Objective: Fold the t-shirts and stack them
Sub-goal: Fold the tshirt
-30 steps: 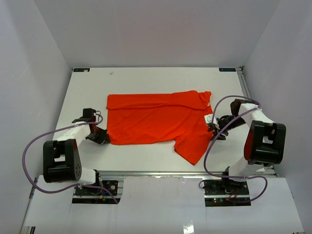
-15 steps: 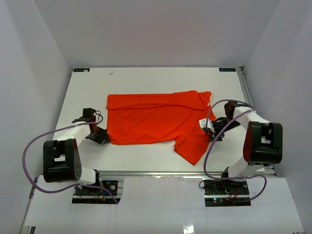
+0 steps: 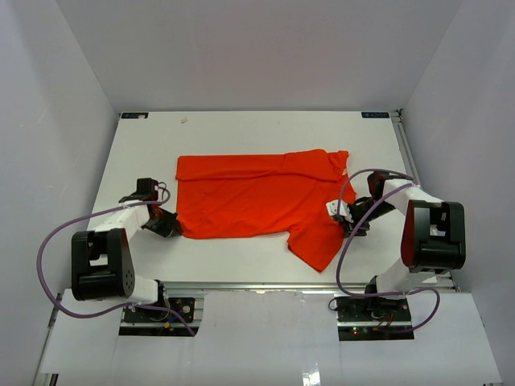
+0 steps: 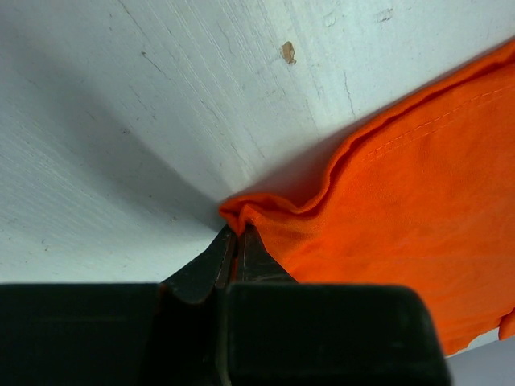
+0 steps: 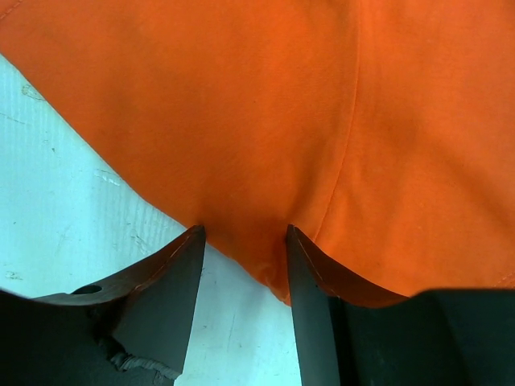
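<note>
Overhead, the dark label (image 3: pixel 133 116) at the white table's (image 3: pixel 241 133) upper-left corner is too small to read; pale grey walls (image 3: pixel 257 48) enclose it. At centre-left the left gripper (image 4: pixel 237 241) pinches tight the lower-left corner of the flat orange t-shirt (image 3: pixel 249 197). At the right, the right gripper (image 5: pixel 241 233) is moderately parted, straddling the shirt's edge.

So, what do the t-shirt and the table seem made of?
T-shirt: thin soft cloth, matte, perhaps cotton; it bunches at the corner and has a stitched hem. Table: hard white painted board, matte; fine scratches and a small chip show.
</note>
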Robot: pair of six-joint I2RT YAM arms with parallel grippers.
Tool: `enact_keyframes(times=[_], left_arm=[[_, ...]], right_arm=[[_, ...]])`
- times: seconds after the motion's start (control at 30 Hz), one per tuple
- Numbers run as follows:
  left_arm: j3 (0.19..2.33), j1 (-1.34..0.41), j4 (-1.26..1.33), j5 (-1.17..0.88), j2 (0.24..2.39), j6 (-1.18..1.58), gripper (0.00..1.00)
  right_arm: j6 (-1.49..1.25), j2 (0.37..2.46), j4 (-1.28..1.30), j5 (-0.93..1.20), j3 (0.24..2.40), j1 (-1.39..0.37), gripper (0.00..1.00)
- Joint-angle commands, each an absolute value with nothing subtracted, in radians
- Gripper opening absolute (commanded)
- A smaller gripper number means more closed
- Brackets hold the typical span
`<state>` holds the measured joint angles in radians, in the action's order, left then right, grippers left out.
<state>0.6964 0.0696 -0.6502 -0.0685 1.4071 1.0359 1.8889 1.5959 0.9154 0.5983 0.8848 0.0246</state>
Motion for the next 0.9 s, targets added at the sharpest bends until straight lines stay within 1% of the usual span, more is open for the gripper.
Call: enact_keyframes(times=[0.0, 0.13, 0.3, 0.4, 0.43, 0.5, 0.53, 0.63, 0.87], left_arm=[[0.698, 0.067, -0.638, -0.057, 1.424, 1.025, 0.08], [0.696, 0.066, -0.638, -0.057, 1.427, 1.022, 0.08], [0.693, 0.066, -0.635, -0.058, 1.428, 1.023, 0.08], [0.690, 0.067, -0.634, -0.060, 1.427, 1.020, 0.08], [0.690, 0.066, -0.634, -0.060, 1.425, 1.019, 0.08], [0.690, 0.067, -0.634, -0.061, 1.424, 1.017, 0.08], [0.690, 0.066, -0.634, -0.060, 1.422, 1.014, 0.08], [0.698, 0.066, -0.635, -0.064, 1.408, 1.009, 0.08], [0.742, 0.067, -0.640, -0.058, 1.332, 0.986, 0.08]], right_arm=[[1.864, 1.612, 0.885, 0.581, 0.871, 0.014, 0.52], [1.819, 1.635, 0.845, 0.555, 0.868, 0.005, 0.50], [1.792, 1.655, 0.816, 0.526, 0.862, 0.002, 0.45], [1.783, 1.655, 0.810, 0.522, 0.861, 0.002, 0.39], [1.781, 1.654, 0.808, 0.522, 0.862, 0.002, 0.35], [1.778, 1.648, 0.811, 0.522, 0.862, 0.002, 0.30], [1.778, 1.646, 0.821, 0.522, 0.865, 0.002, 0.26], [1.775, 1.623, 0.859, 0.543, 0.885, 0.002, 0.20], [1.809, 1.523, 1.018, 0.687, 0.988, 0.031, 0.09]])
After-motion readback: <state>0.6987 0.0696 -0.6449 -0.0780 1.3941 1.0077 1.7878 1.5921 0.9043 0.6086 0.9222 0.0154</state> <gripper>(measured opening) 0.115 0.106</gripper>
